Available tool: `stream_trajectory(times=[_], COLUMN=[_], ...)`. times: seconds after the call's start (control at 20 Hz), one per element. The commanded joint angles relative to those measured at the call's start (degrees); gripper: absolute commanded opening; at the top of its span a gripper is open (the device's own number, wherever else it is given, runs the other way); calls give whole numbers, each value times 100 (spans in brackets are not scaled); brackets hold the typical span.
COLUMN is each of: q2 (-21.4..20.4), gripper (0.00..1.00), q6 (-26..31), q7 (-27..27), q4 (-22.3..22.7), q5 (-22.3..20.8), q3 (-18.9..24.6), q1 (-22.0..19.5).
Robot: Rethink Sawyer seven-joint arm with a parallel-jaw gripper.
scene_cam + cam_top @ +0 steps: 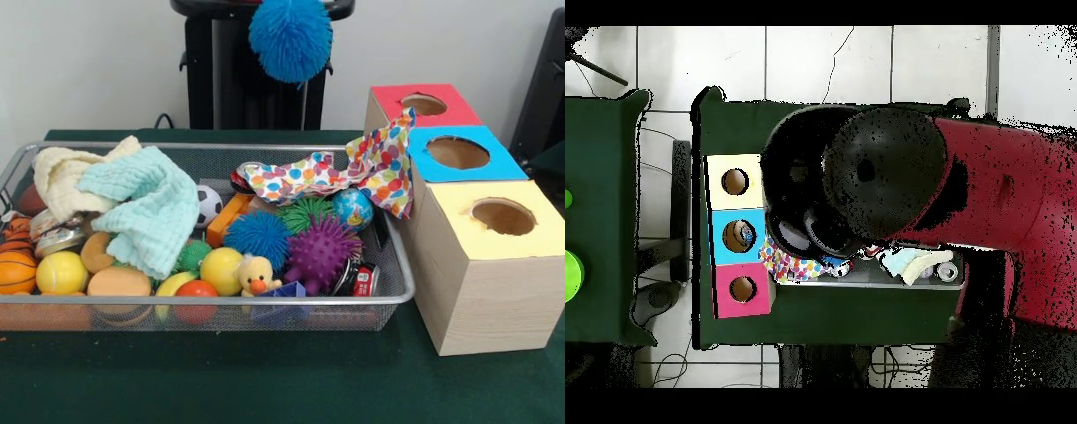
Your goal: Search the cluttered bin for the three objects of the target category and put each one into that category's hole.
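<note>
While the pincer (pixel 291 11), its state impossible to tell, hangs high carrying a fuzzy blue spiky ball (pixel 290 37), the wide silver wire-mesh bin (pixel 402 283) sits crammed, cloths probably hiding bottles.

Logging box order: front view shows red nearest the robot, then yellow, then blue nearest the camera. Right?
Not quite. The front view shows the red box nearest the robot, then the blue box in the middle, and the yellow box nearest the camera.
</note>
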Motion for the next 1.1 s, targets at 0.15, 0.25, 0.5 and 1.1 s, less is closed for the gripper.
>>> stream_trajectory(times=[0.15, 0.25, 0.5, 1.1], q2=[276, 371, 647, 1352], gripper=[0, 0, 0, 0], q6=[-2395, -2742, -3351, -4829], q7=[-935, -785, -668, -190], q4=[2140, 2334, 2714, 3185], q5=[76, 56, 57, -143], q3=[113, 102, 136, 124], q1=[-220, -232, -323, -438])
